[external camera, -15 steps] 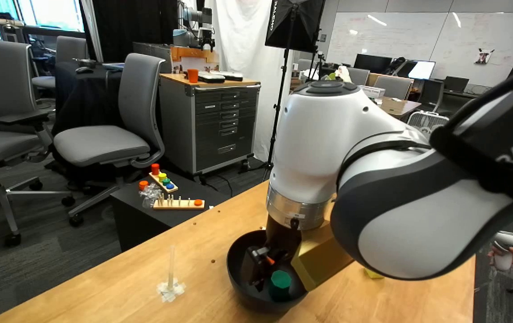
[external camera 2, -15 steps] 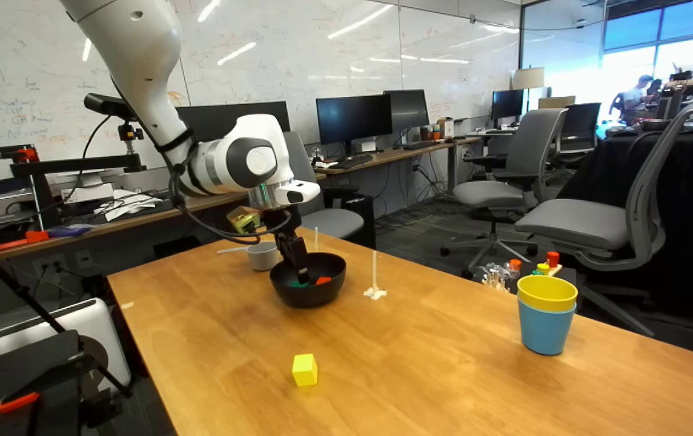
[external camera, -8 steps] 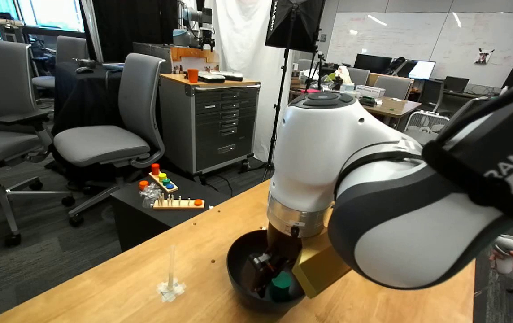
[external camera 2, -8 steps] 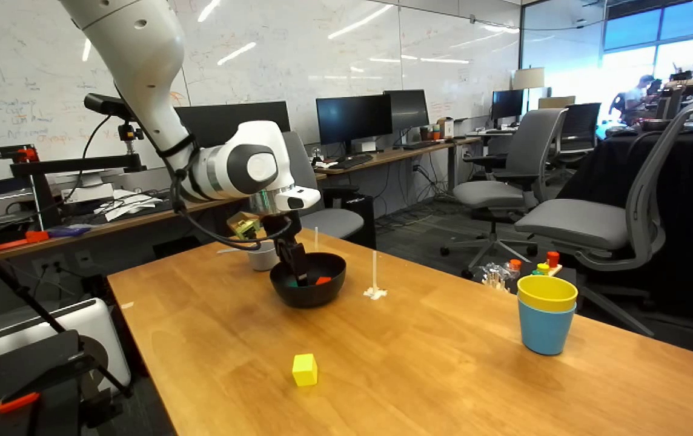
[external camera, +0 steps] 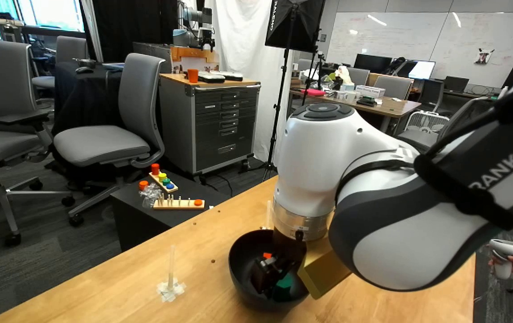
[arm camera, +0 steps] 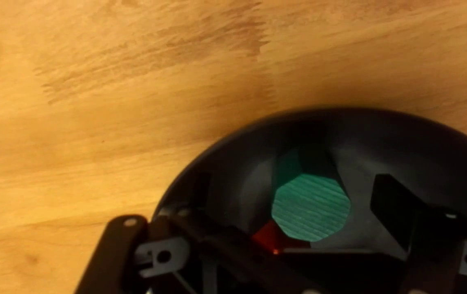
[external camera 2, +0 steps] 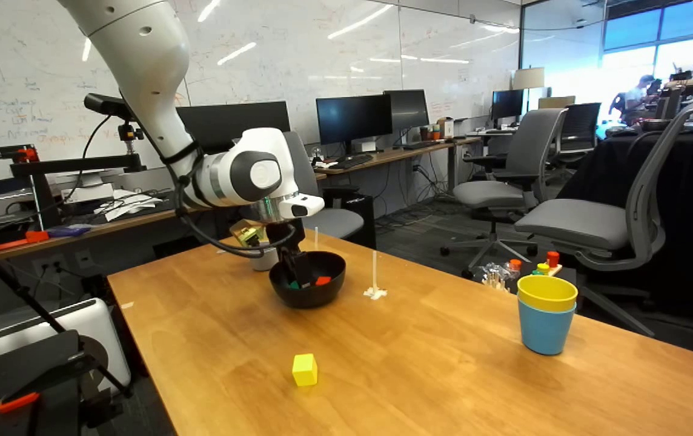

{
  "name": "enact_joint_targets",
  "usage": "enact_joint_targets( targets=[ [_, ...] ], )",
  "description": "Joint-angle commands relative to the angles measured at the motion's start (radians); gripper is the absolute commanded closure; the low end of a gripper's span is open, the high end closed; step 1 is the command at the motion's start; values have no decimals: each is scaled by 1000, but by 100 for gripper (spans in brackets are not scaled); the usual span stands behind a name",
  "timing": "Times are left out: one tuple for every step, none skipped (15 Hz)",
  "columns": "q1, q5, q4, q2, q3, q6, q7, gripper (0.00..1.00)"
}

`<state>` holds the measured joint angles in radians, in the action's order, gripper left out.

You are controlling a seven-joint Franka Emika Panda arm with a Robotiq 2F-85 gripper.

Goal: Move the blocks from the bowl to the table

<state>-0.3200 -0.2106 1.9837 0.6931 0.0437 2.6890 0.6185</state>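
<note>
The black bowl (external camera: 240, 278) stands on the tan wooden table (external camera 2: 419, 357); its rim (arm camera: 327, 112) shows in the wrist view. The green block (arm camera: 311, 208) stands in the bowl, also seen in both exterior views (external camera: 284, 287) (external camera 2: 294, 284). The red block (external camera 2: 323, 280) lies in the bowl, partly hidden behind the green one in the wrist view (arm camera: 267, 237). The yellow block (external camera 2: 305, 370) sits on the table; the arm hides it in an exterior view. My gripper (arm camera: 292, 190) is open, down inside the bowl, fingers on either side of the green block, with gaps beside it.
A thin upright stick (external camera 2: 374, 275) is taped to the table near the bowl; another stands farther back. A grey-white cup (external camera 2: 265, 259) stands behind the bowl. A yellow-and-blue cup (external camera 2: 546, 318) stands toward the table's far side.
The arm and gripper have moved lower into the bowl. The bowl has shifted very slightly. The yellow block, visible a second ago in both exterior views, is now covered by the arm in an exterior view.
</note>
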Motion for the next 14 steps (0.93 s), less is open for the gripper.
enact_joint_targets(
  targets=[
    [-18,36,-28,23,22,-10,-29,27],
    [-18,37,-30,24,22,-10,-29,34],
    [-18,39,-30,26,23,-11,-28,44],
    [-17,41,-31,26,21,-11,-29,51],
    [-18,43,-33,25,20,-11,-29,58],
    [-18,45,-34,25,19,-12,-30,66],
    [-19,47,-35,24,18,-13,-30,73],
    [-20,48,-36,22,17,-13,-30,82],
    [-21,51,-37,21,15,-13,-31,83],
    [-23,54,-37,19,13,-14,-32,83],
    [-25,58,-38,18,12,-15,-33,83],
    [-28,60,-39,15,11,-15,-35,83],
    [-31,61,-40,13,10,-15,-36,83],
    [-34,62,-41,9,9,-15,-37,83]
  ],
)
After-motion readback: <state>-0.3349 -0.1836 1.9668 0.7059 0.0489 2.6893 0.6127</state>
